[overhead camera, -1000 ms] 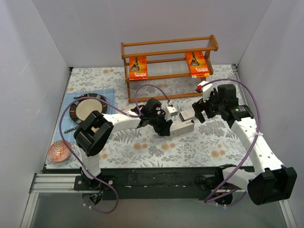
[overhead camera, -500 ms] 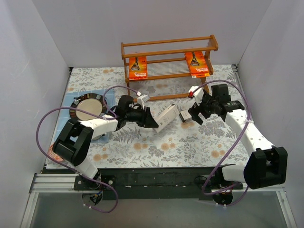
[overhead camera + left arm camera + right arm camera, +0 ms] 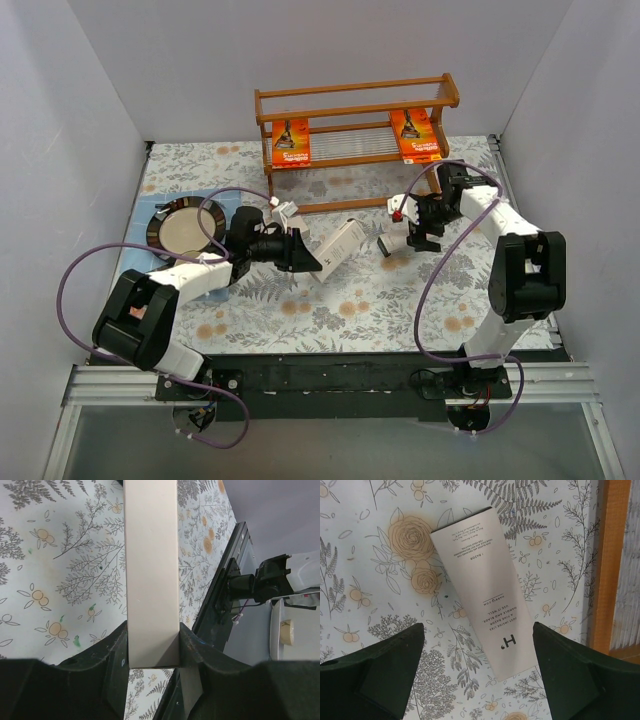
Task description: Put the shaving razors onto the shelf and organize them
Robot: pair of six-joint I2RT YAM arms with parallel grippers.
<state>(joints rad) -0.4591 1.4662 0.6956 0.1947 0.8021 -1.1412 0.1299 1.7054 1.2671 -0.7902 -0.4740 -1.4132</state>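
Below spread right pincer [image 3: 479,630]: white box [image 3: 480,600]

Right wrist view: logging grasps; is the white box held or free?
Free: the white box lies flat on the floral cloth, the right gripper's jaws spread wide, touching neither side.
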